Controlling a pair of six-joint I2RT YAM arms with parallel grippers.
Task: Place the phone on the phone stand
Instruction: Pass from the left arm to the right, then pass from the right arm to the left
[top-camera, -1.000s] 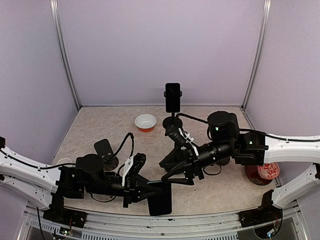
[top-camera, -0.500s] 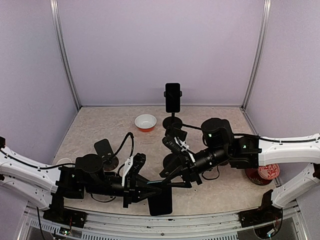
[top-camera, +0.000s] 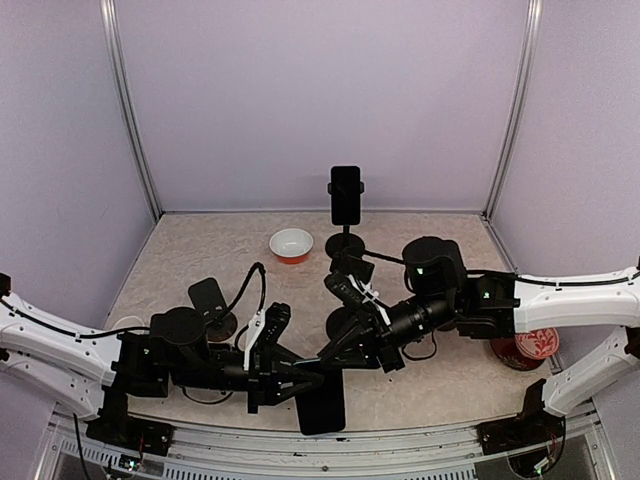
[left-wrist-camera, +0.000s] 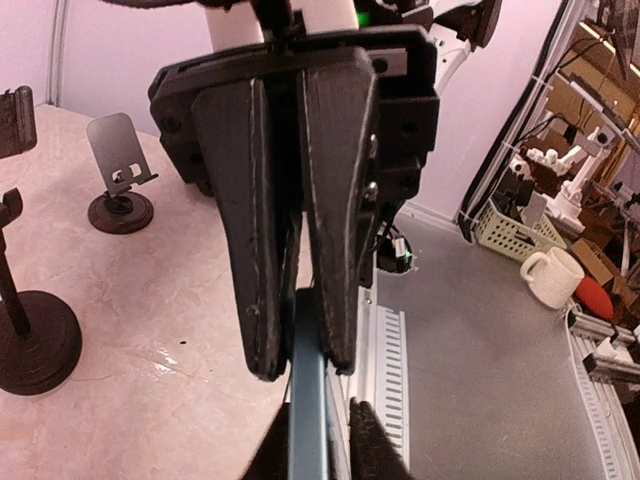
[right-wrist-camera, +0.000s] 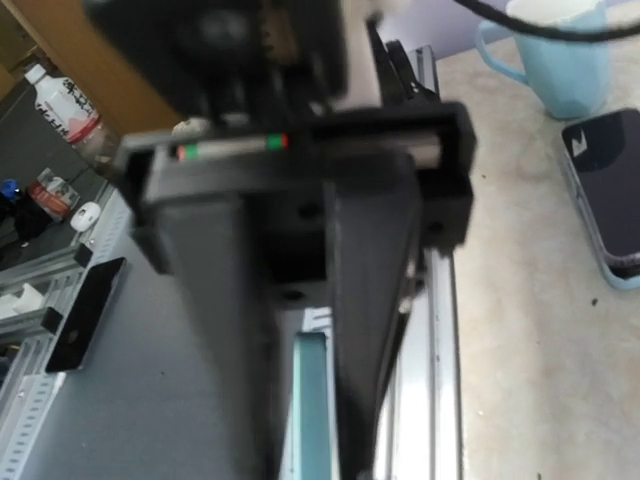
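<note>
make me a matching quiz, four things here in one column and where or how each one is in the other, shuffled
Things:
1. bowl
2. cup
3. low stand
4. phone

Places or states:
A. clamped in the right gripper, at the near edge
B. empty, on the left side of the table
C. red, at the far right
D. white inside, toward the back of the table

Pairs: 1-D, 2-C, 3-B, 4-A

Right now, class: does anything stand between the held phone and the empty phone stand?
No loose thing does. Only the left arm itself lies between the phone, clamped by the right gripper, and the empty phone stand.
</note>
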